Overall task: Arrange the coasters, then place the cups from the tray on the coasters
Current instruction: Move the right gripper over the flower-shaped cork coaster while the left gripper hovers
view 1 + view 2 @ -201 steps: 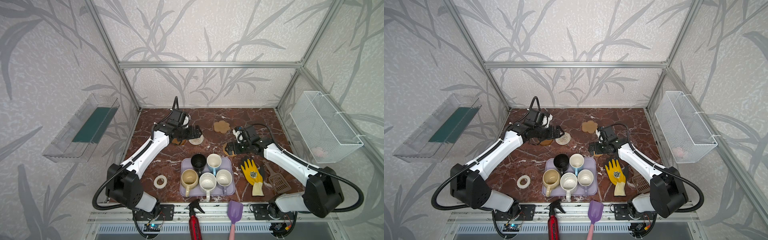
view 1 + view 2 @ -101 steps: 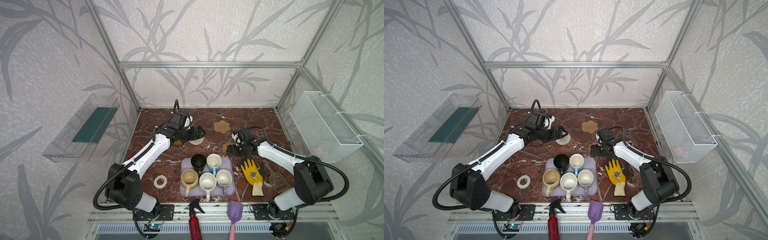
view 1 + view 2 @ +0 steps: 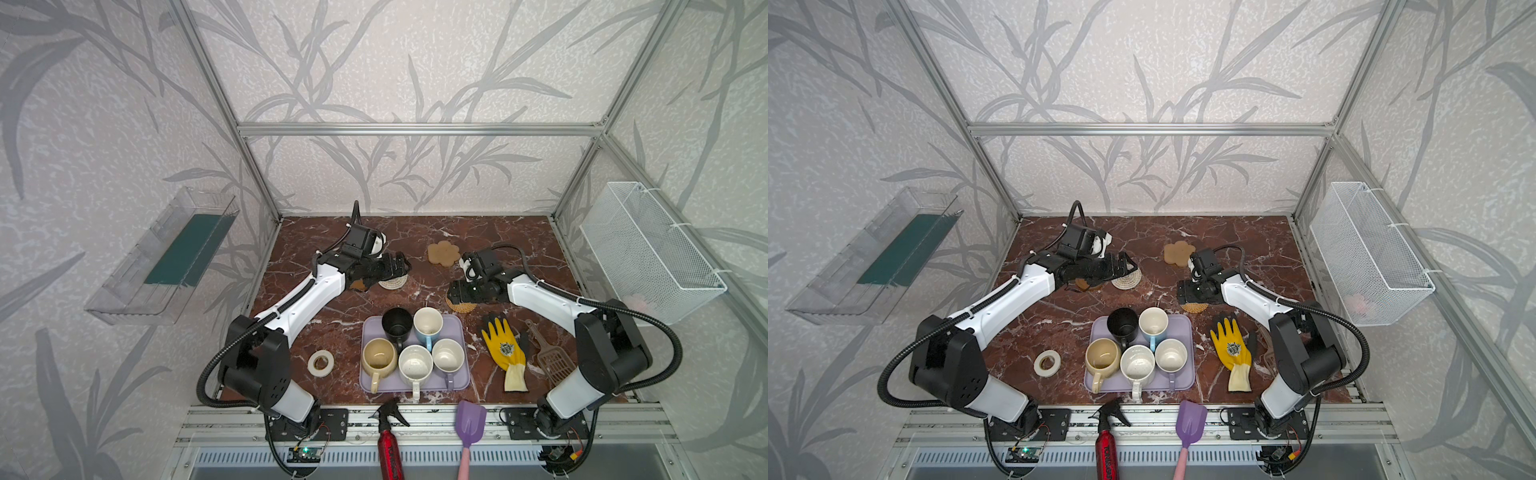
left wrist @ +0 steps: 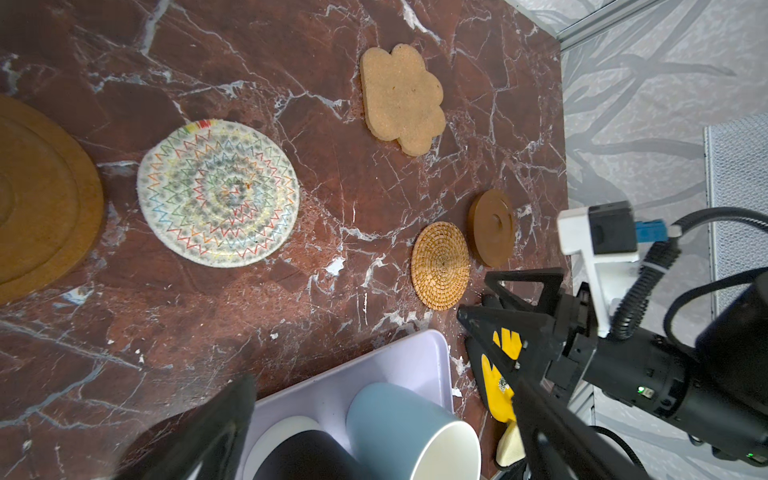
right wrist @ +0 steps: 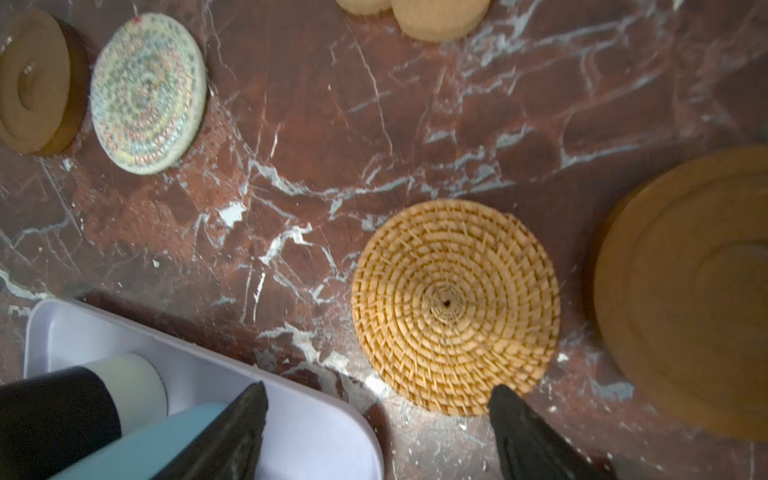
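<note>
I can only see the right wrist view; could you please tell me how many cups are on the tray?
Observer: Five cups stand on the tray.
Operator: Thank you; is the left gripper holding anything?
Observer: No, the left gripper is open and empty, near the whitish woven coaster.
Operator: And what lies beside the tray?
Observer: A yellow glove lies right of the tray in both top views.
</note>
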You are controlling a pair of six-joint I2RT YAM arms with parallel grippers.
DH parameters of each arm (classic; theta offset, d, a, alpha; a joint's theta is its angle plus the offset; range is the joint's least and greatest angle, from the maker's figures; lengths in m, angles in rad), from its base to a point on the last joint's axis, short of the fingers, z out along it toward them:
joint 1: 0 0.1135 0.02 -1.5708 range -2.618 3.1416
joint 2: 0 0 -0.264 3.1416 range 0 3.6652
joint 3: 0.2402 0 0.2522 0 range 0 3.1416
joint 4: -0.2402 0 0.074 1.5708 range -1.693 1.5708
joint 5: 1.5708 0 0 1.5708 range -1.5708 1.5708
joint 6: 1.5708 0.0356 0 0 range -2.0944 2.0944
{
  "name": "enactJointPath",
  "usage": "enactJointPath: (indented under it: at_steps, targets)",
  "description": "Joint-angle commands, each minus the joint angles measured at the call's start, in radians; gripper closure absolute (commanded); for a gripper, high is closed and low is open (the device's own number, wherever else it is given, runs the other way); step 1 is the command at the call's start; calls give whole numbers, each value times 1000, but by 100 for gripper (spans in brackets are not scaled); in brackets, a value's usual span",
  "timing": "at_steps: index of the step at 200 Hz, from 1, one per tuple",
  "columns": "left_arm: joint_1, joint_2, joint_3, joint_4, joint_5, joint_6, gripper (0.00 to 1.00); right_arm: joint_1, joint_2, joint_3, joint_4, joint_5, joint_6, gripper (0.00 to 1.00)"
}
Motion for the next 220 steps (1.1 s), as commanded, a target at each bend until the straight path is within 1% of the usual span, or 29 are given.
enactJointPath:
  at_steps: [1,32,36,49,71,87,139,158,183,220]
  targets:
    - [-5,12,31,3,-19,14,1,-5,35,38,2,9,18,17]
    - [-6,36,47,-13,-42,33,1,-9,59,55,37,4,33,17]
    - [-5,40,50,-14,-44,36,1,-12,88,60,41,-1,35,17]
    - [-5,55,60,-14,-43,39,1,-26,110,74,55,-20,50,16]
    - [-5,89,87,-8,-45,46,1,-41,143,114,67,5,62,9]
    - [-5,118,119,-14,-52,53,1,-60,186,161,58,-2,72,7]
    - [-4,193,196,-32,-54,69,1,-101,272,258,66,-10,86,7]
    - [-3,220,217,-39,-68,80,1,-116,338,333,46,2,75,7]
    - [-2,264,253,-49,-70,89,1,-126,432,455,-14,54,51,7]
    - [-2,342,369,-137,-93,145,1,-149,540,597,-65,51,42,9]
